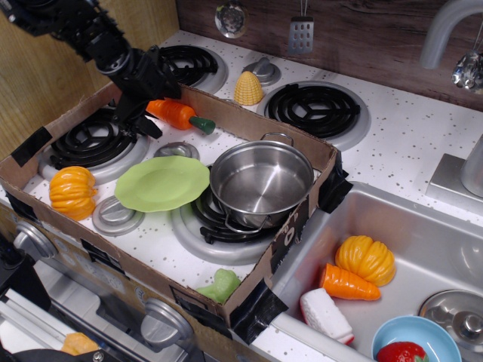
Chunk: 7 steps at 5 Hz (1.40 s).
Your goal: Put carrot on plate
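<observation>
the carrot's (179, 115) thin end sits at the gripper's (149, 113) fingertips.

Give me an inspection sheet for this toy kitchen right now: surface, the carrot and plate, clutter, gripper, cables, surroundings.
Surface: white speckled stovetop with a shallow cardboard tray laid over the front burners.
Job's things: carrot at the tray's back wall, green end pointing right, not on the plate; plate bare, beside the steel pot.
Clutter: pumpkin in the tray; green piece at its front corner; corn between the back burners; pumpkin, carrot stub and blue bowl in the sink.
Gripper: gripper at the carrot's thin end; grip cannot be confirmed.
Cables: nothing seen.
Surroundings: wood back wall with hanging utensils; faucet at right.
</observation>
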Tool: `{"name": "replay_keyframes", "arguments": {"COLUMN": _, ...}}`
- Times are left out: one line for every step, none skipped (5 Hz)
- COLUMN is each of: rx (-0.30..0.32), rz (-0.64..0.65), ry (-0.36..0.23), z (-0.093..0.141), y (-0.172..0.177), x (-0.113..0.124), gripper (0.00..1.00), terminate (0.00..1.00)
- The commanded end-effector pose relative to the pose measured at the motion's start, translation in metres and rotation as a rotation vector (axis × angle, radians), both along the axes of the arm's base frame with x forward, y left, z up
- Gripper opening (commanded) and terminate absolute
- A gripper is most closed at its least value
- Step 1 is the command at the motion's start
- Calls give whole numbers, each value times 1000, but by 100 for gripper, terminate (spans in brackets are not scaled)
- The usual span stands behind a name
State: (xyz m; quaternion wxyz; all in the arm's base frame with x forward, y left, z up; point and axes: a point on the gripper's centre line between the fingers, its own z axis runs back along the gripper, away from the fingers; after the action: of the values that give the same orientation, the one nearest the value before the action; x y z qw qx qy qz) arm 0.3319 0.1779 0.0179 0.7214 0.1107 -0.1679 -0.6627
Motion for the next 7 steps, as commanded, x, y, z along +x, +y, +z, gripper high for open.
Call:
{"name": "replay_keyframes", "arguments": {"rx": 27, "rz": -25, "ry": 181, "z": 17, "y": -11, "x": 6, "gripper": 100, "terminate": 0}}
{"name": "replay_keyframes", "arguments": {"rx": 32, "rz": -38, "ry": 188, "z": 18, "y": -13, "x": -2, "gripper": 0, "terminate": 0}}
{"name": "replay_keyframes", "arguments": {"rx": 95, "rz": -1, "ry": 171, "z": 22, "y": -15, "x": -6, "gripper": 0, "terminate": 0}}
{"name": "replay_keyframes", "arguments": {"rx": 134, "rz": 20, "ry": 152, "z": 33, "y": -22, "x": -12, "gripper": 0, "terminate": 0}}
{"name": "replay_keyframes", "arguments": {"rx": 236, "rz": 56, "ry": 104, "z": 67, "y": -26, "x": -17, "gripper": 0, "terminate": 0}}
{"name": "replay_keyframes", "arguments": {"rx": 284, "rz": 137, "ry": 92, "z": 102, "y": -32, "x": -27, "gripper": 0, "terminate": 0}}
{"name": "replay_keyframes", "arguments": {"rx": 231, "rz": 238, "ry": 97, "z": 112, "y": -50, "x": -48, "gripper": 0, "terminate": 0}}
